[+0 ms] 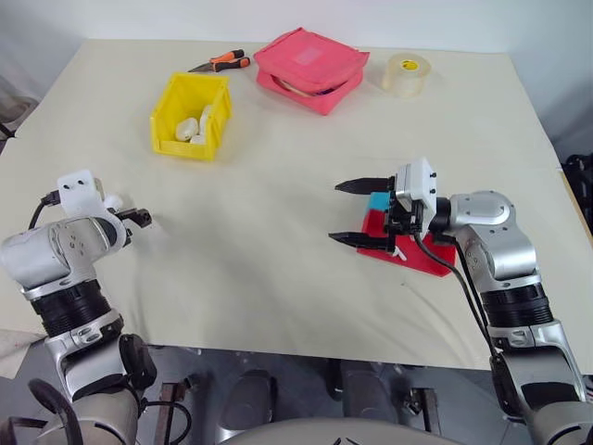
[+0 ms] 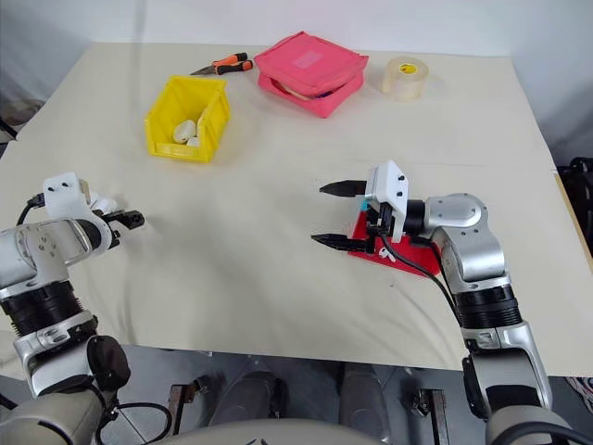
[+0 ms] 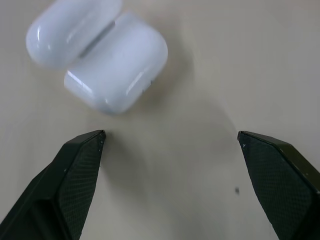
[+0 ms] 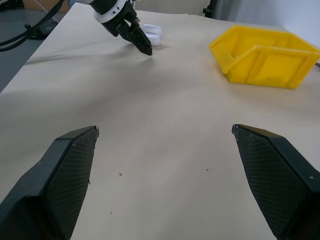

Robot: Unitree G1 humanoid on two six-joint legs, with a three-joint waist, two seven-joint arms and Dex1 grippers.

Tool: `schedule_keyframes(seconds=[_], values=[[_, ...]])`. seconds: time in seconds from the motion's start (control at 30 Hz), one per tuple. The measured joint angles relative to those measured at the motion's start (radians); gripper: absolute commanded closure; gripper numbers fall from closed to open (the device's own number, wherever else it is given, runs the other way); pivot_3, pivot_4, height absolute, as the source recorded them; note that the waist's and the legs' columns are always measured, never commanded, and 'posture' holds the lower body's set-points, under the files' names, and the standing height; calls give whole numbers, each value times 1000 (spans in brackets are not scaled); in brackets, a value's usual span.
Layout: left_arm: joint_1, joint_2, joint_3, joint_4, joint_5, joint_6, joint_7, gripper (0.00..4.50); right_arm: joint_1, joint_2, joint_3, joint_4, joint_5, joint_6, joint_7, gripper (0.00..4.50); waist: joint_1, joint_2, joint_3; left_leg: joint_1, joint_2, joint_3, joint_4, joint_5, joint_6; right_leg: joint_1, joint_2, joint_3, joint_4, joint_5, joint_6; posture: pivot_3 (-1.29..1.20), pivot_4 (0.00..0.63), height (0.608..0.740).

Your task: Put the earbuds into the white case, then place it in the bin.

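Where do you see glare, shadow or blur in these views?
Left wrist view: bright highlights on the glossy white plastic case, soft shadow beneath it. Right wrist view: the near black fingers look soft, the yellow plastic bin sharper. Head views: even light, faint shadows.

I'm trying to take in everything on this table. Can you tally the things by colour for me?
Yellow: 1, the bin
Pink: 1, the zip pouch
White: several, the case lying near the left jaws and the pieces in the bin and tray
Red: 1, the tray under the right arm
Orange and black: 1, the pliers
Clear: 1, the tape roll
Total: more than 6
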Motion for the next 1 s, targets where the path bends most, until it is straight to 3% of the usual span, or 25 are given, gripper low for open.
schedule_keyframes(seconds=[0.47,0.63,0.8,1.0], values=[[-79,137,-30,315,6,-205,-23,0,1,-1,0,0,2,0,-17,24,-26,0,0,-1,2,-1,-1,0,0,-1,1,-1,-1,0,-1,0,150,740],[-80,169,-33,350,6,-224,-27,0,1,-1,0,0,2,0,-17,24,-31,0,1,-2,2,-1,-1,0,0,-2,1,-2,-1,0,-1,0,150,740],[-73,114,-1,269,5,-179,28,0,1,-1,0,1,-1,-1,-16,24,-28,0,1,-3,1,-1,-1,0,0,-2,0,-2,-2,0,0,0,150,740],[-84,-12,128,183,6,-195,178,0,-6,0,0,6,-9,-2,-12,24,-21,-1,1,-3,1,-1,-1,0,0,-1,0,-2,-3,0,0,0,150,740]])
